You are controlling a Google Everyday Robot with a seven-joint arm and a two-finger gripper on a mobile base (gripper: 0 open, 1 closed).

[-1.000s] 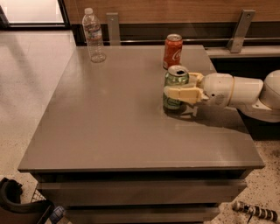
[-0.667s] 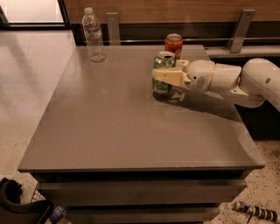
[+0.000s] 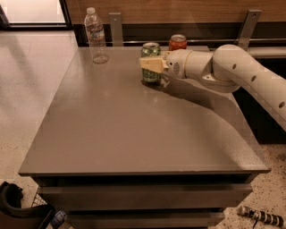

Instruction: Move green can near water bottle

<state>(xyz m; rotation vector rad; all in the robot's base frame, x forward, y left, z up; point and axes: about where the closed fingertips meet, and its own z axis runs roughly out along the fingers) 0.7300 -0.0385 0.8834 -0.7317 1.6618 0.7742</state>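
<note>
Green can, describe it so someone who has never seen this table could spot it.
Look along the far edge of the grey table, below the wooden wall. Between the water bottle on the left and a red-orange can is the green can, clasped by the end effector of the white arm. It alone is green, with a silver top.

The white arm [image 3: 250, 74] comes in from the right of the green can [image 3: 150, 49], its forearm slanting up to a bulbous wrist [image 3: 187, 65] just beside the can. The hand [image 3: 147, 63] grips the can's middle, with one cream finger [image 3: 151, 64] across its front.
</note>
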